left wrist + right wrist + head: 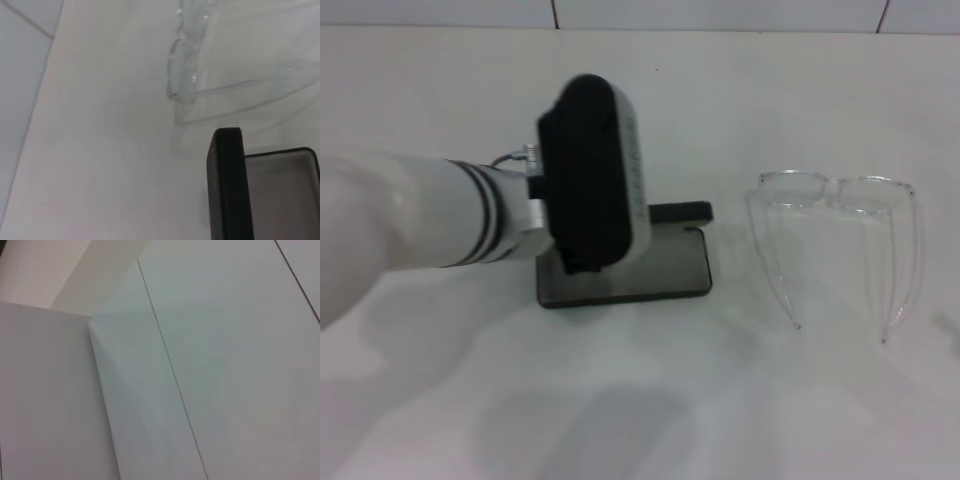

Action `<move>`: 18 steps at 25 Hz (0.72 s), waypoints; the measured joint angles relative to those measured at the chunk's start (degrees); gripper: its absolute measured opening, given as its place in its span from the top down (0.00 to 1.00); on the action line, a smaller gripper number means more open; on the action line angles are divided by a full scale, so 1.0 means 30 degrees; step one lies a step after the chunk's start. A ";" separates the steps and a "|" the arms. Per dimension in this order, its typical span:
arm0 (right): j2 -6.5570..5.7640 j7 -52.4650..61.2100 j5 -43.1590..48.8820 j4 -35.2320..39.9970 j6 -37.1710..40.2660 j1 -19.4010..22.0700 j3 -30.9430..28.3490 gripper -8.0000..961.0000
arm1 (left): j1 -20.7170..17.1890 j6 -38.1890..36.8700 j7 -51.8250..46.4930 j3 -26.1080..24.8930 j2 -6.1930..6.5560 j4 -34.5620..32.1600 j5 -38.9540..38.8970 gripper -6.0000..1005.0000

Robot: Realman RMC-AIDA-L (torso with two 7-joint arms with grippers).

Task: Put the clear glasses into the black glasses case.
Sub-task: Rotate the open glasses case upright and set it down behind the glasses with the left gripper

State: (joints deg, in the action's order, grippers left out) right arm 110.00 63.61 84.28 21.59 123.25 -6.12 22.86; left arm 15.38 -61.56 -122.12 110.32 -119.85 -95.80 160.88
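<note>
The black glasses case (650,270) is held open over the middle of the table, its grey-lined tray flat and its lid (680,212) standing at the back. My left gripper (588,190), a black and white housing on the pale arm, holds the case and hides its left end. The clear glasses (835,195) rest on the table to the right of the case, lenses at the back, temple arms unfolded and pointing toward me. In the left wrist view the lid's edge (227,185) stands beside the grey lining (285,195), with the clear glasses (187,60) beyond. The right gripper is out of view.
The white table (640,400) runs back to a tiled wall (720,12). The right wrist view shows only pale flat surfaces and seams (170,370).
</note>
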 joint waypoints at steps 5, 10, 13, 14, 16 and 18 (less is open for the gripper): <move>0.0048 -0.0004 0.0018 -0.0007 0.0005 -0.0022 0.0025 0.19 | 0.1079 0.0798 0.0020 0.0909 -0.0026 0.1151 -0.0467 0.76; 0.0099 0.0004 0.0077 -0.0005 0.0007 -0.0100 0.0071 0.19 | 0.1895 0.1995 0.0007 0.1548 -0.0047 0.2043 -0.0508 0.75; 0.0136 0.0006 0.0147 -0.0020 0.0005 -0.0193 0.0139 0.19 | 0.2218 0.2213 -0.0084 0.1547 -0.0081 0.2614 -0.0510 0.74; 0.0157 0.0005 0.0157 -0.0021 0.0003 -0.0203 0.0135 0.19 | 0.2260 0.2325 -0.0090 0.1540 -0.0084 0.2780 -0.0511 0.74; 0.0196 0.0004 0.0160 -0.0021 -0.0008 -0.0203 0.0094 0.19 | 0.2334 0.2633 -0.0099 0.1629 -0.0093 0.3163 -0.0414 0.74; 0.0214 0.0004 0.0167 -0.0027 -0.0025 -0.0201 0.0074 0.19 | 0.2340 0.2714 -0.0103 0.1700 -0.0094 0.3223 -0.0316 0.73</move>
State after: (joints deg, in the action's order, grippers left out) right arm 110.64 63.62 84.78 21.51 123.18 -6.72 23.08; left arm 22.41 -53.41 -122.43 115.42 -120.13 -86.13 159.93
